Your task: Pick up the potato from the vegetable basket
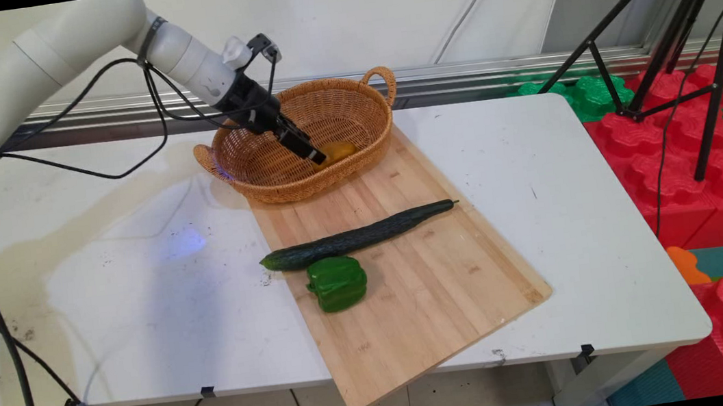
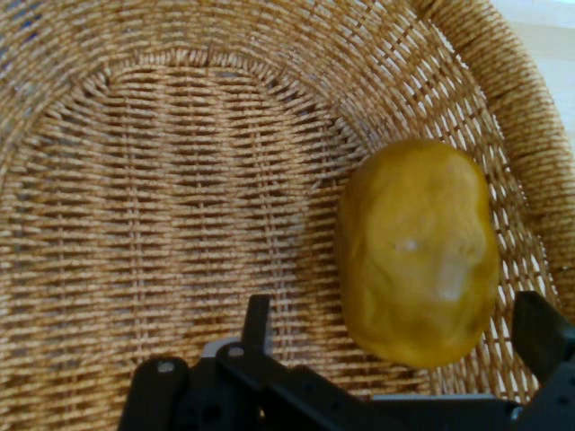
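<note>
One potato [image 2: 418,251] is lying in the basket [image 1: 348,94] at upper centre, the gripper [image 1: 314,157] hovering open-fingered over it, not gripping.

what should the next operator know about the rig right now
Gripper: open, down inside the basket, fingers either side of the potato but apart from it.
Potato: lies on the basket floor near the wall, not held.
Basket: on the far end of the board.
Cucumber and pepper: on the board nearer the camera, side by side, untouched.
</note>
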Controlling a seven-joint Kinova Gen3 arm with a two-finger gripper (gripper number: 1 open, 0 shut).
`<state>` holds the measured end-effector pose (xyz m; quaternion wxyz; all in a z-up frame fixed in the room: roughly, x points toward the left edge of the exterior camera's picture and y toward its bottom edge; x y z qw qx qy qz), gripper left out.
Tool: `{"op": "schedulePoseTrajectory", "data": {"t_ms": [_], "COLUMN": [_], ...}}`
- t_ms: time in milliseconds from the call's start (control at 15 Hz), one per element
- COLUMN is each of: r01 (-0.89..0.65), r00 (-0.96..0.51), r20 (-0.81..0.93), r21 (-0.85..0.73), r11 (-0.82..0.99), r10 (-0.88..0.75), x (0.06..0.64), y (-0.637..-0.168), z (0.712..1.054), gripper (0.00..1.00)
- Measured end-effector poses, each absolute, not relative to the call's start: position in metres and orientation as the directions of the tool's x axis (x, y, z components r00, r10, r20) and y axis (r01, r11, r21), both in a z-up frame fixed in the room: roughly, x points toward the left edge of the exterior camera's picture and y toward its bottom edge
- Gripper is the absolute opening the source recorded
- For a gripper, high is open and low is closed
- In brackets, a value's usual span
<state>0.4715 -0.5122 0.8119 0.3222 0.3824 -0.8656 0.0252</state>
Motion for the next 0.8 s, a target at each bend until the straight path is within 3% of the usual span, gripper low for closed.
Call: {"op": "schedulePoseTrajectory", "data": {"t_ms": [800], "r01": [-0.667], "r00": [-0.454], "r20": [0.579], "r21": [0.283], "r11": [0.689], "r10": [-0.678], "x": [0.473], "y": [-0.522], "z": [0.791], "gripper": [1.00]}}
